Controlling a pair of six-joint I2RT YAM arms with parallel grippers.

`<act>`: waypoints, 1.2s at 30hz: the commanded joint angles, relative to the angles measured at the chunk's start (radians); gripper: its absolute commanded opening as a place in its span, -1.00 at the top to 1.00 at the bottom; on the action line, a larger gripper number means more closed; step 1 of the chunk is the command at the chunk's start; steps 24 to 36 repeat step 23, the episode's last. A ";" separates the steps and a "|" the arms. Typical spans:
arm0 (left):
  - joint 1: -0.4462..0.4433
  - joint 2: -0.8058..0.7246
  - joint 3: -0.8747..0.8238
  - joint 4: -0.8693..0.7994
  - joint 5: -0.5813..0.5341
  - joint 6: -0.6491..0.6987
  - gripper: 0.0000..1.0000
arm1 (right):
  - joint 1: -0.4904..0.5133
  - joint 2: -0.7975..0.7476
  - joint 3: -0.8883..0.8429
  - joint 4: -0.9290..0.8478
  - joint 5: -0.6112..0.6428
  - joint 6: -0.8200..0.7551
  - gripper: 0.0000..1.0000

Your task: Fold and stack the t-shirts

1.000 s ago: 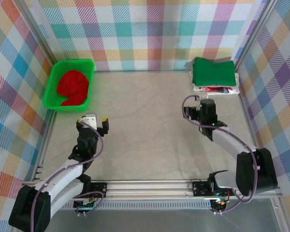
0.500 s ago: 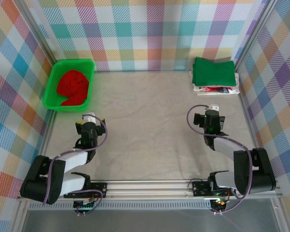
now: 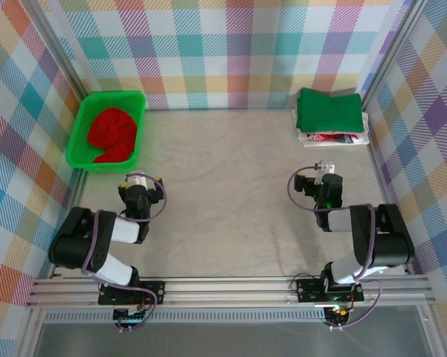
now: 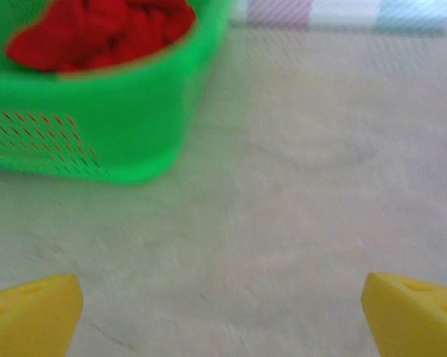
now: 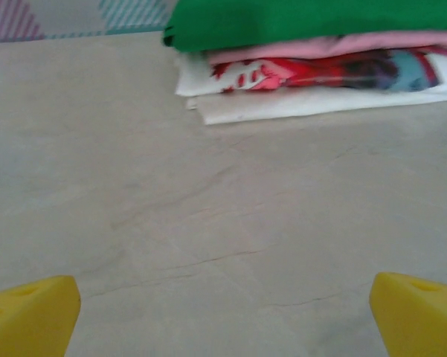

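Basket (image 3: 79, 141): upper left, holding crumpled red shirt (image 3: 113, 132).
Stack (image 3: 331, 136): upper right, green shirt (image 3: 329, 110) on top.
Left gripper (image 4: 223, 309): fingers spread, empty.
Right gripper (image 5: 223, 312): fingers spread, empty.

We view the table (image 3: 223, 193) from high above its near edge, looking down over all of it. The left wrist camera sits low, close to the surface, facing the basket (image 4: 97, 111). The right wrist camera, equally low, faces the stacked t-shirts (image 5: 312, 67). The overhead view shares both with them.
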State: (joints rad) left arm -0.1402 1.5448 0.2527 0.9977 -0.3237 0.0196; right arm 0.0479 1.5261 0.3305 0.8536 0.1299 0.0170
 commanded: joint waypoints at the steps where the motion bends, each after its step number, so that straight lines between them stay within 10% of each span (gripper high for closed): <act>1: 0.016 -0.005 0.040 0.021 0.120 0.029 -0.94 | -0.003 0.006 0.005 0.127 -0.098 -0.035 -0.99; 6: 0.064 0.014 0.156 -0.177 0.152 -0.018 -1.00 | -0.074 0.009 0.078 -0.017 -0.219 0.004 -0.99; 36: 0.063 0.016 0.150 -0.163 0.148 -0.014 -1.00 | -0.060 0.010 0.081 -0.022 -0.205 -0.008 -0.99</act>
